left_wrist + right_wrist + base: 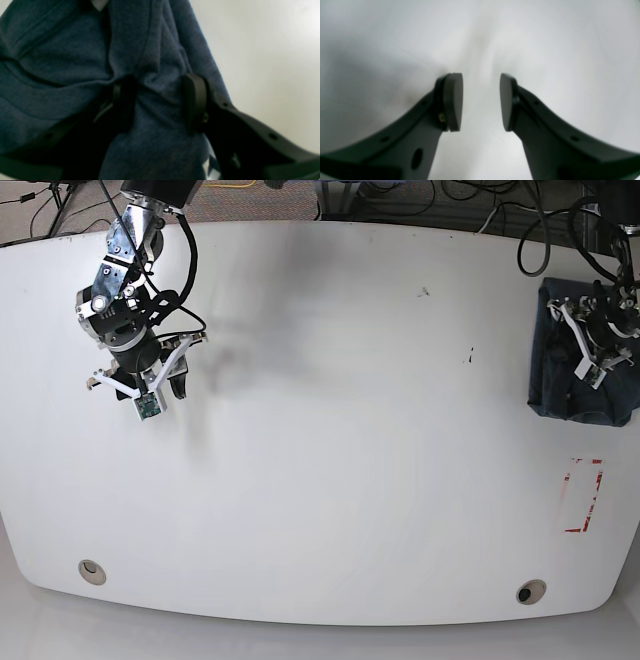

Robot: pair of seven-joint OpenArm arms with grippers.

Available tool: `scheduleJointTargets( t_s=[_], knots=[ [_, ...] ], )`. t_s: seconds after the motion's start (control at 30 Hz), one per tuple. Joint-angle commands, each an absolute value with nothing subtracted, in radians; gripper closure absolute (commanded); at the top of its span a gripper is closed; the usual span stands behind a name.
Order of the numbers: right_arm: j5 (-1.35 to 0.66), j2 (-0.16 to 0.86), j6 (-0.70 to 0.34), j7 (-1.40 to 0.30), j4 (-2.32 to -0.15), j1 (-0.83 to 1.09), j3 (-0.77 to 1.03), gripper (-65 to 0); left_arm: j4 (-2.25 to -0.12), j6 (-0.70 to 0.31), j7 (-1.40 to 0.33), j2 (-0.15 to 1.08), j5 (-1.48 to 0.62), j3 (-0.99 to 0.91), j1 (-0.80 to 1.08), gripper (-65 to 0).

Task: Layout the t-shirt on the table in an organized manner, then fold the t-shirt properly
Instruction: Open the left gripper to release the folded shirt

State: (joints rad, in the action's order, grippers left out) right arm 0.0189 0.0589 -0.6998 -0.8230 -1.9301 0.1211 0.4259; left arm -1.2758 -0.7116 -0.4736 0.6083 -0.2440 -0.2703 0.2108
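Left gripper (pixel 160 102) pinches a fold of the bunched t-shirt (pixel 75 62) at the table (pixel 330 430) edge. Right gripper (pixel 481 102) spread, empty, above bare tabletop.

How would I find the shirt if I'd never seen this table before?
Start with the big glossy white table and look to its right edge in the base view. There lies a bunched-up dark navy-blue heathered t-shirt, just above a small red-outlined rectangle mark. It is the only cloth thing there, and the left gripper sits on it.
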Motion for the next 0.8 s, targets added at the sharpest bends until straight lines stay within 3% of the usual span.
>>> scheduleJointTargets(
  t_s=[0.0,0.3,0.5,0.77],
  knots=[
    [0.004,0.065,-0.698,-0.802,-1.954,0.119,0.429,-23.8,-1.245,-0.698,-0.552,0.653,-0.168,-0.295,0.222,-28.8],
    [0.004,0.064,-0.698,-0.799,-1.96,0.142,0.421,-23.8,-1.248,-0.698,-0.55,0.69,-0.173,-0.349,0.213,-28.8],
    [0.004,0.062,-0.698,-0.796,-1.96,0.143,0.417,-23.8,-1.38,-0.698,-0.559,0.68,-0.173,-0.375,0.157,-28.8],
    [0.031,0.07,-0.698,-0.665,-1.951,0.157,0.38,-23.8,-1.587,-0.698,-0.549,0.53,-0.142,-0.374,0.102,-28.8]
  ],
)
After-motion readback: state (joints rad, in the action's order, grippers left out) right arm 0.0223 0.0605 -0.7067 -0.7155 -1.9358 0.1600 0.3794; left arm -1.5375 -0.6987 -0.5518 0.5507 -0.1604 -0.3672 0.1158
